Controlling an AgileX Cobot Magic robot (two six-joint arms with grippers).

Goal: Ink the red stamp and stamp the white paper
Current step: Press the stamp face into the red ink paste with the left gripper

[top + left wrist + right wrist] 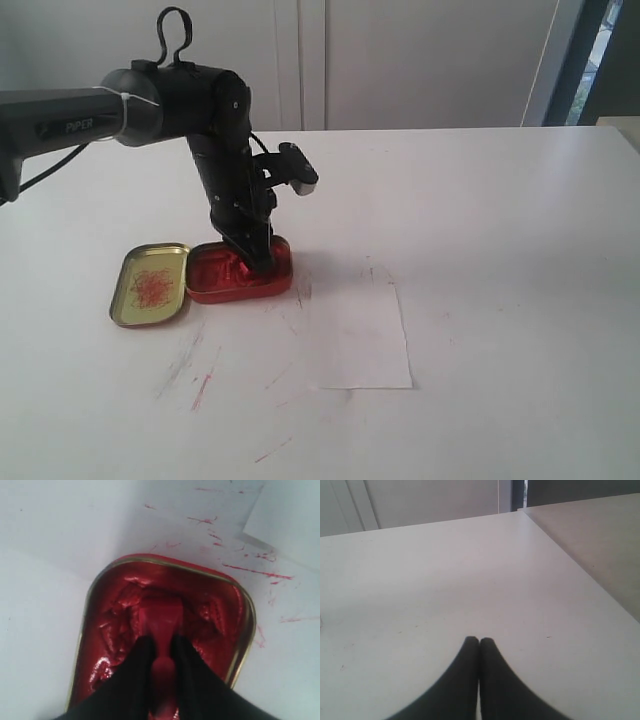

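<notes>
I have the left gripper (162,642) clamped on the red stamp (161,620), with the stamp's base down in the paste of the ink tin (246,611) directly beneath the fingers. The white paper (360,335) lies near that gripper, just outside the tin. My right gripper (479,642) has its tips together, over the table (445,580).

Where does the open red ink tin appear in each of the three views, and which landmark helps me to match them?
Exterior view: the red ink tin sits left of centre, beside its lid.
Left wrist view: the tin fills the middle of the picture.
Right wrist view: not in it.
Shared landmark: the white paper, which is also seen as a corner in the left wrist view.
</notes>
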